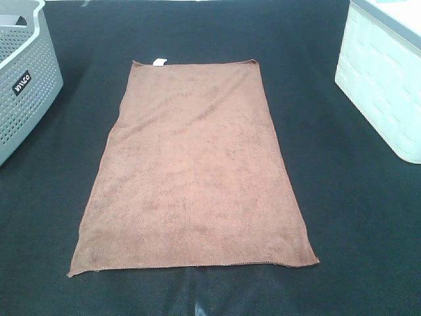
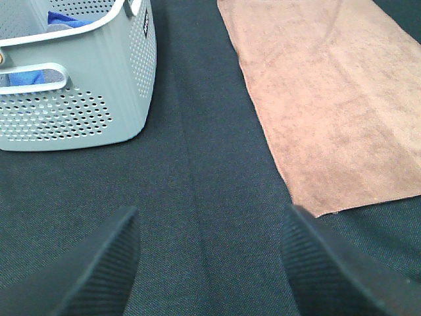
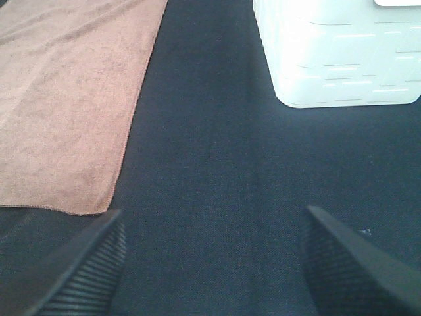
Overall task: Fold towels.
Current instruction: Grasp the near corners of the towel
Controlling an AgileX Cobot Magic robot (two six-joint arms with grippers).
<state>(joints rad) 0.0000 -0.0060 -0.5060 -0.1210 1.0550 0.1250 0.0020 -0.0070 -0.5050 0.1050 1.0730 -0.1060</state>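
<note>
A brown towel [image 1: 193,170] lies spread flat and unfolded on the dark cloth-covered table, a small white tag at its far edge. It also shows in the left wrist view [image 2: 335,99] and in the right wrist view [image 3: 66,99]. My left gripper [image 2: 210,263] is open and empty above bare dark cloth, off the towel's near left corner. My right gripper [image 3: 210,263] is open and empty above bare dark cloth, off the towel's near right corner. Neither gripper shows in the exterior high view.
A grey perforated basket [image 1: 23,79] stands at the far left; in the left wrist view [image 2: 79,85] it holds blue cloth. A white bin [image 1: 385,79] stands at the far right and shows in the right wrist view [image 3: 335,52].
</note>
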